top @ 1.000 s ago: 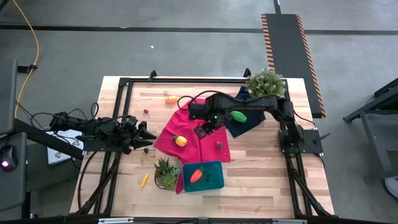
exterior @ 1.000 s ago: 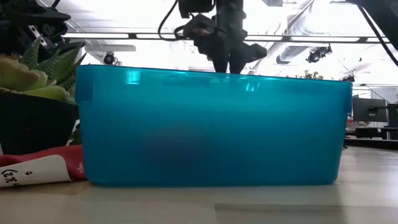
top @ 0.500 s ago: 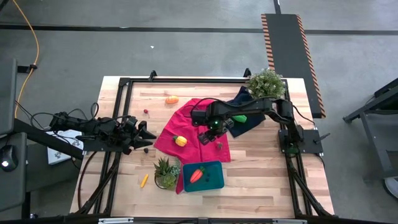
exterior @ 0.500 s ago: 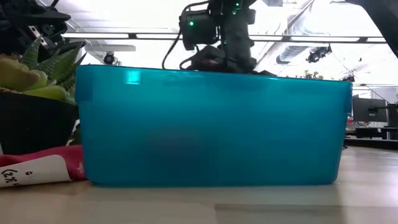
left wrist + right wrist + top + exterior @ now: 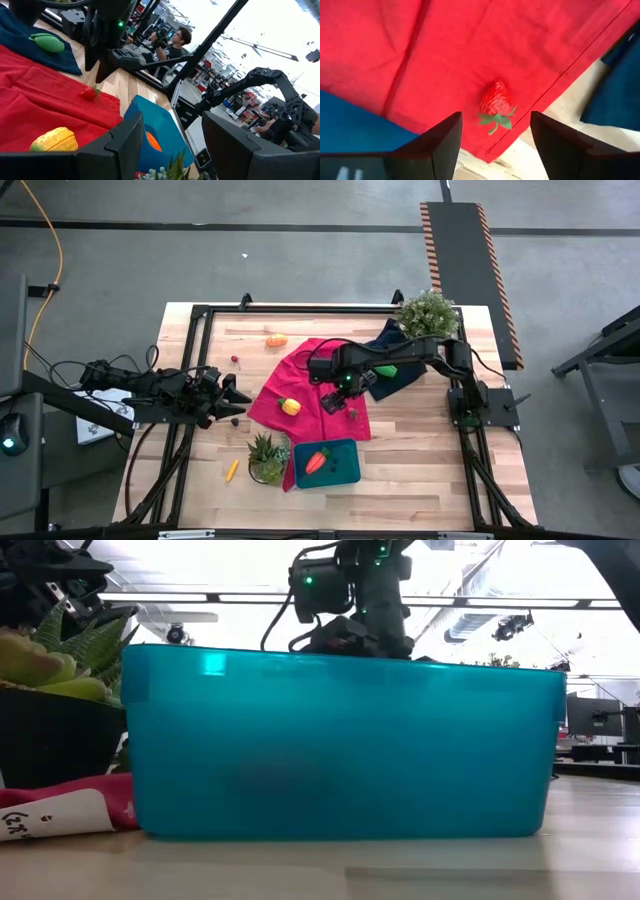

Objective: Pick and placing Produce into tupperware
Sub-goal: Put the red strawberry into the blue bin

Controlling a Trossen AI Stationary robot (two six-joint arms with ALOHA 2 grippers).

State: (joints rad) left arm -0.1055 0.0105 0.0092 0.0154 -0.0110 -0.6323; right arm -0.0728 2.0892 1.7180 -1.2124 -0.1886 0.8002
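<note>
As your right gripper [image 5: 495, 134] hangs with fingers spread over the strawberry [image 5: 495, 102] on the red cloth [image 5: 420, 55], you are in the reach step; next lower and close. The left gripper [image 5: 172, 137] waits open at the table's left side. One carrot [image 5: 316, 461] lies in the tupperware [image 5: 345, 470]; several pieces remain outside.

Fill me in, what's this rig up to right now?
It is packing toy produce into the tub. A carrot is already in it. The right pincer hangs open over a strawberry on the red cloth, not yet gripping it. The left pincer waits at the table's left edge. A yellow piece, an orange piece and a green one lie outside the tub.
</note>
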